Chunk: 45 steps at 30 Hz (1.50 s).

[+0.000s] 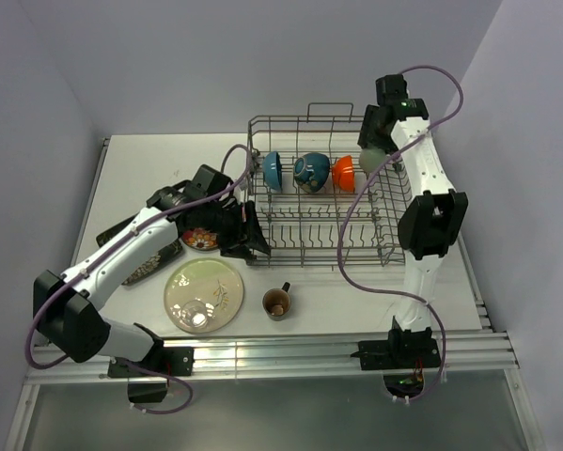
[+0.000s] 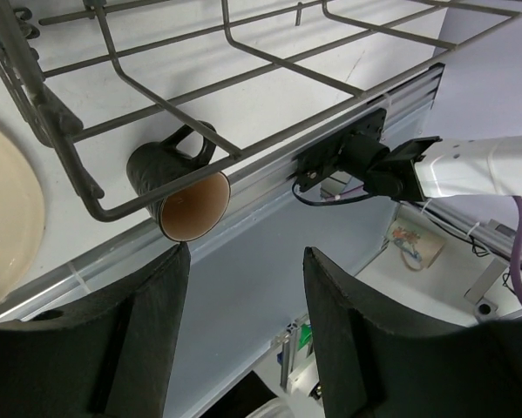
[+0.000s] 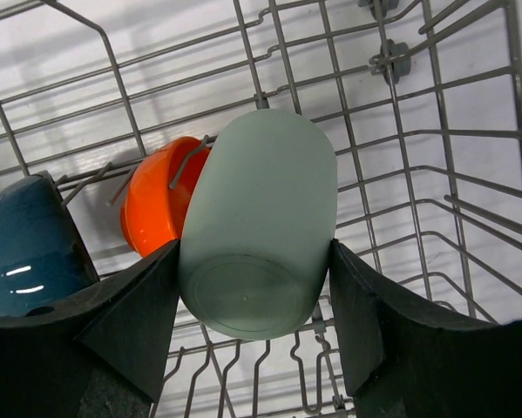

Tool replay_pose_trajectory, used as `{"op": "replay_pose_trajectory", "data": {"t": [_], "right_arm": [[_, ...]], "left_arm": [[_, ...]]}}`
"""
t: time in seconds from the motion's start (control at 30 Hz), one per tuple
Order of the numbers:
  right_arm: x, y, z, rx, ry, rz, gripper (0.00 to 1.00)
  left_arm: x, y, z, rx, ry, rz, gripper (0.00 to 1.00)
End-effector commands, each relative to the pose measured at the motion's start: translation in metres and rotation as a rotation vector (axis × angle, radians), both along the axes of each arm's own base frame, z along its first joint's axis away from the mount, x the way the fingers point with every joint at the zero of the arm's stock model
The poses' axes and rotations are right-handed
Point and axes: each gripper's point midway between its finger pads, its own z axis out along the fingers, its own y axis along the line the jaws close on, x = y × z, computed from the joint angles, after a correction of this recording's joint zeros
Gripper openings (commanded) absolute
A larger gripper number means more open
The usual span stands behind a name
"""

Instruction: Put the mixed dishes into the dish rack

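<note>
The grey wire dish rack (image 1: 386,246) stands mid-table. In it stand a blue-inside bowl (image 1: 273,170), a blue-glazed bowl (image 1: 311,172) and an orange bowl (image 1: 343,173). My right gripper (image 1: 370,152) is shut on the pale green cup (image 3: 261,218), held base toward the camera inside the rack, right beside the orange bowl (image 3: 152,205). My left gripper (image 1: 254,246) is open and empty at the rack's front left corner. The left wrist view shows the gripper (image 2: 243,252) and, past the rack wires, the small brown mug (image 2: 178,192).
In front of the rack lie the cream round plate (image 1: 215,282) with the clear glass (image 1: 196,315) on it and the brown mug (image 1: 277,303). The red saucer (image 1: 201,238) and black square plates (image 1: 154,263) lie under my left arm. A purple cable hangs over the rack's right side.
</note>
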Motion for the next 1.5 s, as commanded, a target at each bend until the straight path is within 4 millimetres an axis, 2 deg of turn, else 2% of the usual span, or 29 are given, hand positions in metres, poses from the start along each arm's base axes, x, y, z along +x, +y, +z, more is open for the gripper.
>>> {"op": "replay_pose_trajectory", "data": {"t": [0.0, 0.13, 0.17, 0.2, 0.27, 0.3, 0.37, 0.4, 0.47, 0.5, 0.57, 0.63, 0.67, 0.7, 0.77, 0.8, 0.87, 0.9, 0.97, 1.0, 1.03, 1.07, 1.17, 1.2, 1.23, 1.27, 1.37, 1.47], "right_arm": [[0.017, -0.004, 0.014, 0.012, -0.079, -0.009, 0.0], [0.022, -0.001, 0.001, 0.03, -0.056, 0.0, 0.0], [0.024, -0.001, 0.001, 0.033, -0.057, -0.001, 0.07], [0.024, 0.0, -0.003, 0.039, -0.047, -0.004, 0.33], [0.025, 0.003, -0.005, 0.049, -0.042, 0.004, 0.54], [0.025, 0.004, -0.006, 0.059, -0.04, 0.002, 0.72], [0.022, 0.006, -0.009, 0.064, -0.03, 0.005, 0.85], [0.021, 0.006, -0.004, 0.065, -0.042, 0.008, 0.93], [0.018, 0.007, -0.003, 0.065, -0.042, 0.01, 0.98], [0.016, 0.008, 0.006, 0.066, -0.06, 0.014, 1.0], [0.012, 0.007, 0.014, 0.063, -0.073, 0.017, 1.0], [0.005, 0.006, 0.032, 0.062, -0.101, 0.013, 1.0], [0.001, 0.008, 0.038, 0.066, -0.107, 0.017, 1.0], [-0.007, 0.012, 0.054, 0.076, -0.134, 0.023, 1.0], [-0.021, 0.022, 0.061, 0.105, -0.136, 0.043, 1.0], [-0.033, 0.034, 0.083, 0.118, -0.184, 0.076, 1.0], [-0.05, 0.047, 0.09, 0.131, -0.19, 0.112, 1.0], [-0.066, 0.059, 0.112, 0.144, -0.235, 0.146, 1.0], [-0.086, 0.07, 0.121, 0.16, -0.246, 0.181, 1.0], [-0.103, 0.074, 0.143, 0.173, -0.295, 0.201, 1.0], [-0.115, 0.082, 0.146, 0.18, -0.301, 0.227, 1.0], [-0.134, 0.082, 0.163, 0.189, -0.341, 0.24, 1.0], [-0.164, 0.081, 0.175, 0.198, -0.359, 0.256, 1.0], [-0.181, 0.078, 0.188, 0.206, -0.396, 0.265, 1.0], [-0.19, 0.076, 0.19, 0.208, -0.4, 0.268, 1.0], [-0.207, 0.072, 0.2, 0.211, -0.431, 0.269, 1.0], [-0.235, 0.066, 0.21, 0.226, -0.475, 0.278, 1.0], [-0.252, 0.062, 0.212, 0.23, -0.495, 0.278, 1.0]], "left_arm": [[-0.001, -0.005, 0.011, -0.014, -0.031, -0.056, 0.6], [-0.004, -0.005, 0.005, 0.009, -0.008, -0.069, 0.6], [-0.004, -0.005, 0.001, 0.024, 0.003, -0.073, 0.6], [-0.007, -0.002, -0.003, 0.045, 0.013, -0.075, 0.59], [-0.01, 0.0, -0.011, 0.071, 0.025, -0.078, 0.6], [-0.012, 0.001, -0.015, 0.081, 0.03, -0.076, 0.6], [-0.016, 0.005, -0.025, 0.101, 0.046, -0.073, 0.6], [-0.018, 0.006, -0.029, 0.105, 0.053, -0.07, 0.59], [-0.022, 0.008, -0.039, 0.119, 0.061, -0.065, 0.59], [-0.027, 0.011, -0.048, 0.134, 0.079, -0.065, 0.58], [-0.028, 0.008, -0.053, 0.127, 0.071, -0.068, 0.57], [-0.033, 0.007, -0.061, 0.13, 0.084, -0.067, 0.56], [-0.035, 0.001, -0.063, 0.121, 0.078, -0.08, 0.56], [-0.036, -0.001, -0.066, 0.123, 0.083, -0.083, 0.56], [-0.042, -0.005, -0.073, 0.14, 0.087, -0.1, 0.55], [-0.042, -0.009, -0.075, 0.136, 0.084, -0.1, 0.54], [-0.05, -0.015, -0.08, 0.14, 0.094, -0.114, 0.54], [-0.05, -0.019, -0.081, 0.137, 0.086, -0.115, 0.54], [-0.059, -0.022, -0.09, 0.152, 0.103, -0.123, 0.53], [-0.059, -0.025, -0.093, 0.152, 0.096, -0.121, 0.53], [-0.066, -0.026, -0.099, 0.162, 0.104, -0.131, 0.53], [-0.069, -0.028, -0.102, 0.167, 0.115, -0.124, 0.52], [-0.077, -0.028, -0.118, 0.218, 0.115, -0.122, 0.5], [-0.079, -0.027, -0.121, 0.231, 0.115, -0.123, 0.5], [-0.084, -0.025, -0.128, 0.262, 0.109, -0.127, 0.49], [-0.085, -0.023, -0.132, 0.283, 0.11, -0.116, 0.48], [-0.09, -0.021, -0.143, 0.337, 0.087, -0.11, 0.46], [-0.092, -0.016, -0.15, 0.38, 0.063, -0.09, 0.46]]}}
